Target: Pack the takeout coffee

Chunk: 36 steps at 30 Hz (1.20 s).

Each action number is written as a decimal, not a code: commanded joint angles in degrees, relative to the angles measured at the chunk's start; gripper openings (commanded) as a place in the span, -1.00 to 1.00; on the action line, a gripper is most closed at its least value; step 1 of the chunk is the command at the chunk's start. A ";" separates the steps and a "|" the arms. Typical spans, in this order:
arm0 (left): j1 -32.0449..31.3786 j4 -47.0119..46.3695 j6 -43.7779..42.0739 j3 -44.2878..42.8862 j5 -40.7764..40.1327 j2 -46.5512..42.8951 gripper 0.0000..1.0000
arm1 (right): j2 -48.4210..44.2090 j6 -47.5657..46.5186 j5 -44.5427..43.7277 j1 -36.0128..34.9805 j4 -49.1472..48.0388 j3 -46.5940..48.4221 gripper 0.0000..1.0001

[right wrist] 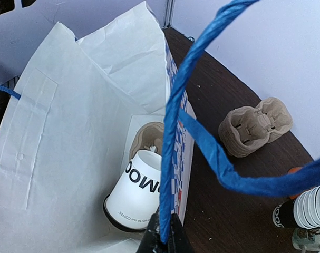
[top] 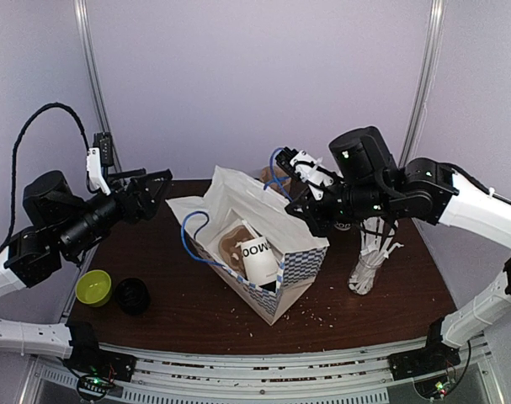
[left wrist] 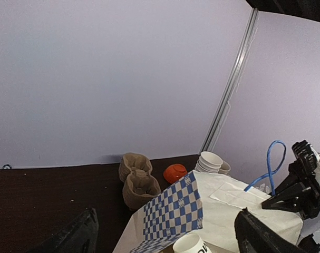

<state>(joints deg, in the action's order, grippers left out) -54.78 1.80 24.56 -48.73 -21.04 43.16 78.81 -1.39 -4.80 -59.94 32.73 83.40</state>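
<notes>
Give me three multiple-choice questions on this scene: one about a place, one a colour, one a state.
1. Where is the cup?
A in the bag
B on the table
C in the left fingers
2. The bag's handle is:
A red
B blue
C green
3. The right fingers are:
A open
B shut on nothing
C shut on the handle

Answers: A, it lies tilted between the bag's walls; B, the cord is blue; C, the cord is pinched between them.
</notes>
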 commanded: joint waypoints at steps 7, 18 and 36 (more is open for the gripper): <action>0.09 -2.10 -2.12 1.20 -3.66 1.28 0.88 | -4.25 -5.95 0.79 -4.93 3.00 -2.12 -1.00; 0.12 -4.46 -1.85 4.27 -9.15 1.31 0.88 | -6.99 -6.32 -9.47 -13.42 3.18 -7.82 -1.00; 0.12 -4.96 -1.27 3.73 -9.57 4.04 0.88 | -10.07 -10.52 -15.72 -17.46 0.73 -5.91 -1.00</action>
<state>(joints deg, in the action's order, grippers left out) -54.81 -0.14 23.49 -44.25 -29.93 47.27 69.80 -10.81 -19.29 -77.14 35.29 75.70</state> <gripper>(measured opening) 0.941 0.009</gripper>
